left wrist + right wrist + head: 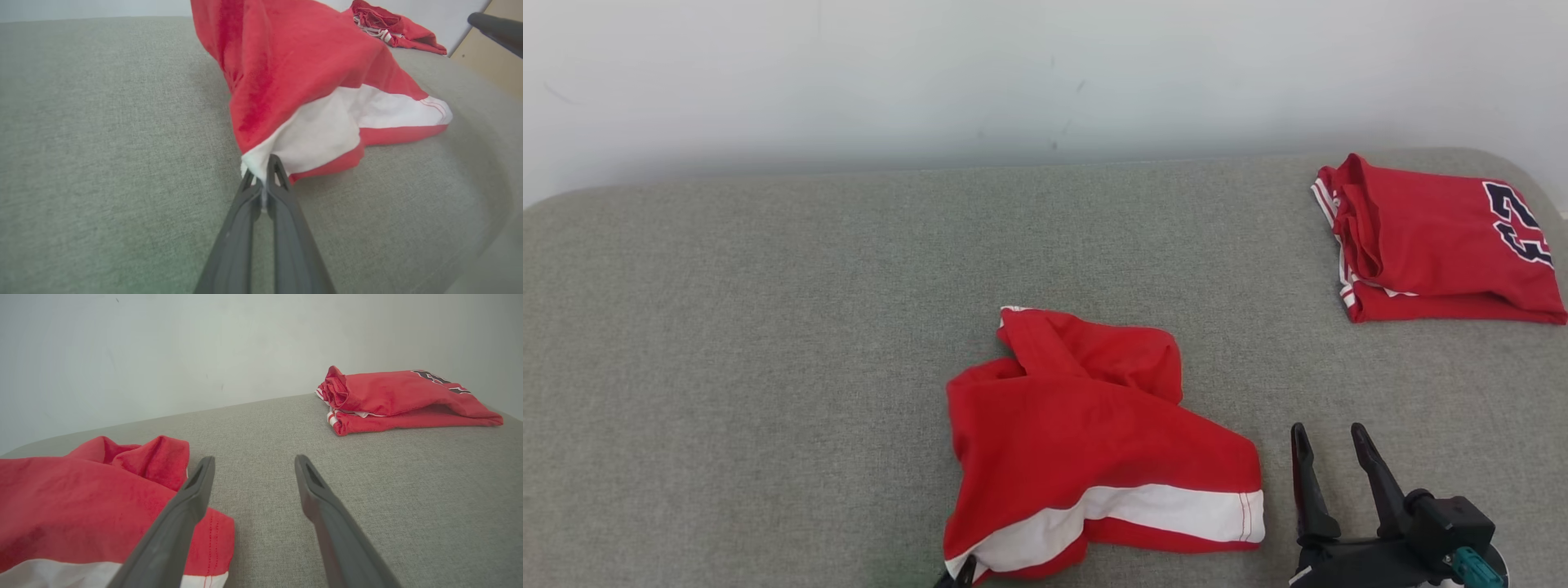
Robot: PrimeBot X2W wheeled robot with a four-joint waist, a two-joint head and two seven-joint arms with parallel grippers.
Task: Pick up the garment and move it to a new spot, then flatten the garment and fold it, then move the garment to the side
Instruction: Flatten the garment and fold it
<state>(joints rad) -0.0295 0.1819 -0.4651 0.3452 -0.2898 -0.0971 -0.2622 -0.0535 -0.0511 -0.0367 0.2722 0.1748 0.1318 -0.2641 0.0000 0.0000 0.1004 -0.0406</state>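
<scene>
The left gripper (262, 173) is clamped on the white-banded corner of the crumpled red garment (1086, 425), which lies at six o'clock on the grey cushion (768, 327). The right gripper (1327, 437), fingers apart, hovers just beside it at four o'clock. A folded red jersey (1437, 237) sits at two o'clock. By my judgement the pick-up is only gripped; moving, flattening, folding and setting aside all remain.

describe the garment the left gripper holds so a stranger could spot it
On the grey padded surface, look at the front middle. The crumpled red garment there has a broad white band, pinched at a corner by the left gripper; the folded red garment at the far right is neat and shows dark numerals.
</scene>
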